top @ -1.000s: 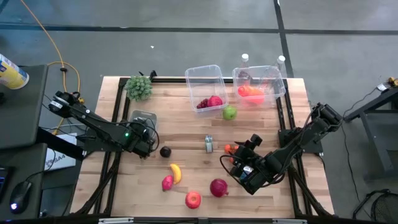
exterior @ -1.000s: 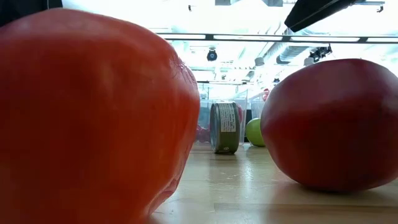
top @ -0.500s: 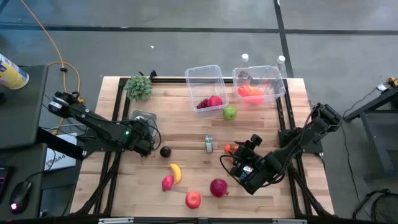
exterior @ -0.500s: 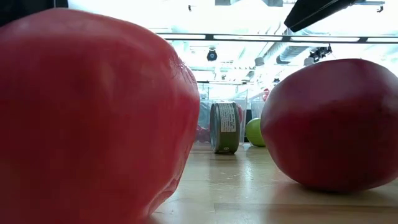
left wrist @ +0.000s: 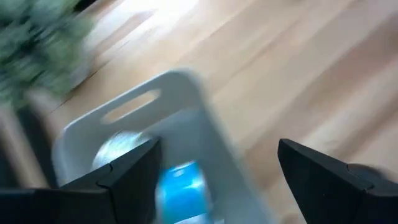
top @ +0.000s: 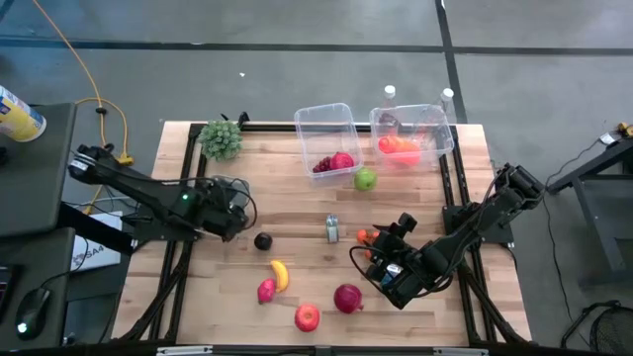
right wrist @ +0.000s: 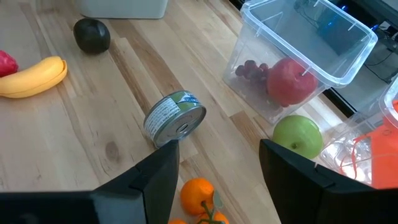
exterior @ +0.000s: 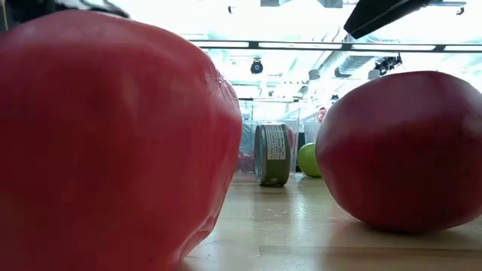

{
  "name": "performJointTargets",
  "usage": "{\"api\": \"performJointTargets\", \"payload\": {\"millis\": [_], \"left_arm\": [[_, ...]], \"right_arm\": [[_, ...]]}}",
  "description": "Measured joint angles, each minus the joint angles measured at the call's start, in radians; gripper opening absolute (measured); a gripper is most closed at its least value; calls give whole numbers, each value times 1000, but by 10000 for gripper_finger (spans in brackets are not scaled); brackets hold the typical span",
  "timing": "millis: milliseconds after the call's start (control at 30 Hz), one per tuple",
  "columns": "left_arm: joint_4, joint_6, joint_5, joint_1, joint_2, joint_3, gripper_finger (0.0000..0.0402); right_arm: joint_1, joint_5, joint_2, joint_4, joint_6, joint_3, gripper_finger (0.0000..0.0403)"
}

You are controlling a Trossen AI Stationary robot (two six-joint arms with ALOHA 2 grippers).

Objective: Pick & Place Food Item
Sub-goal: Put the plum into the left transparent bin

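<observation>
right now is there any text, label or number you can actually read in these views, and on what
None can be read.
Tin can: its label carries printed lines and a barcode-like strip, too small to read.
Yellow canister off the table's left edge: blue marking, too small to read.
White bin: a blue item inside, blurred, no text legible.

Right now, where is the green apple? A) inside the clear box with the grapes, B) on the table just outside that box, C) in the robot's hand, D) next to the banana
B: the green apple sits on the wood beside the clear box, not inside it.
</observation>
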Motion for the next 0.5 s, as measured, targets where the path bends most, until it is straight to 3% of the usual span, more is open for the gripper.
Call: {"api": "performJointTargets", "payload": {"millis": [133, 300, 500], "left_arm": [[179, 171, -24, -68, -37, 1, 312], [426, 430, 18, -168, -14, 1, 312], [515, 542, 15, -220, 93, 1, 312]], "right_arm": [[0, 0, 0, 0, 0, 0, 210], [0, 0, 0, 1, 4, 0, 210], [1, -4, 2, 10, 6, 0, 210]]}}
